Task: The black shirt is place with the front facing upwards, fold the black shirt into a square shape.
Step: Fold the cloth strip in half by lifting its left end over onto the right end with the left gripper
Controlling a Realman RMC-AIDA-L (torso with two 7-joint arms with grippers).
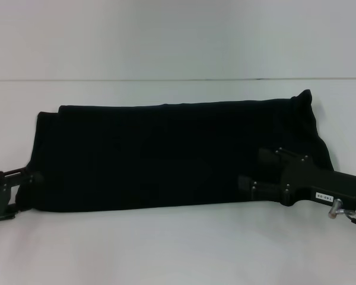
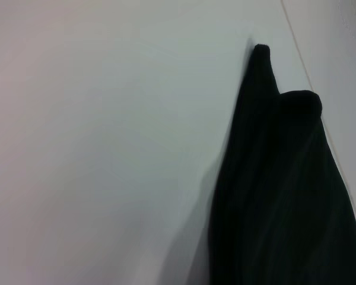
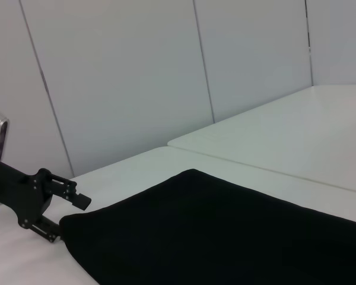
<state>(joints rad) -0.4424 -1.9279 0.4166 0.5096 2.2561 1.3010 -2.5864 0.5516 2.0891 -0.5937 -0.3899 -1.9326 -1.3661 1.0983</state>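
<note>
Two grippers sit at opposite ends of the black shirt (image 1: pixel 172 157), folded into a long band on the table (image 1: pixel 178 249). Left gripper (image 1: pixel 24 181) fingers are open at its edge; right gripper (image 1: pixel 249 184): cannot tell. Soft, light cloth; grasp end corners.

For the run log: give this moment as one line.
black shirt: folded into a long band on white table | left gripper: at its left end | right gripper: over its right part
</note>
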